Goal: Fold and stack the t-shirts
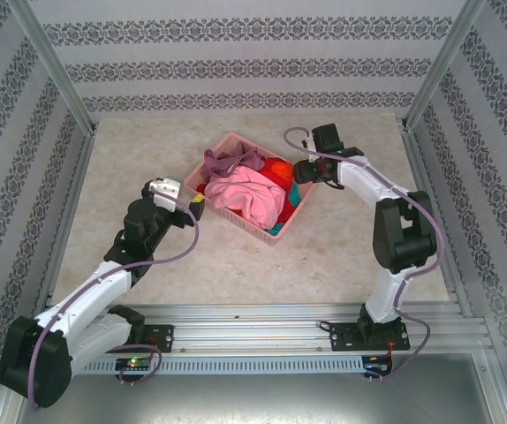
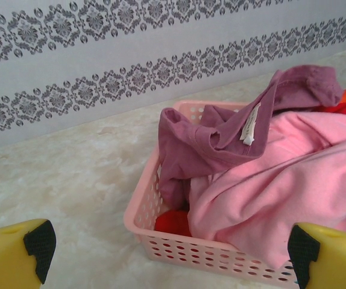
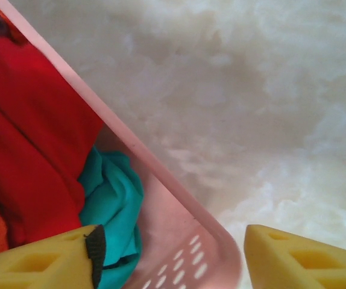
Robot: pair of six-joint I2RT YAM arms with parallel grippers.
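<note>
A pink lattice basket (image 1: 227, 215) in the middle of the table holds the t-shirts in a heap. A light pink one (image 1: 246, 196) lies on top, a dusty mauve one (image 1: 227, 162) hangs over the far-left corner, an orange-red one (image 1: 278, 170) and a teal one (image 1: 276, 230) lie underneath. My left gripper (image 1: 198, 208) is open just left of the basket (image 2: 191, 248), facing the pink shirt (image 2: 281, 192) and the mauve shirt (image 2: 209, 138). My right gripper (image 3: 173, 250) is open and straddles the basket's right wall (image 3: 161, 180). One finger is inside by the teal cloth (image 3: 110, 192), the other outside.
The marbled tabletop (image 1: 147, 150) is bare around the basket. Patterned walls and metal posts close in the back and both sides. A metal rail (image 1: 262, 316) with the arm bases runs along the near edge.
</note>
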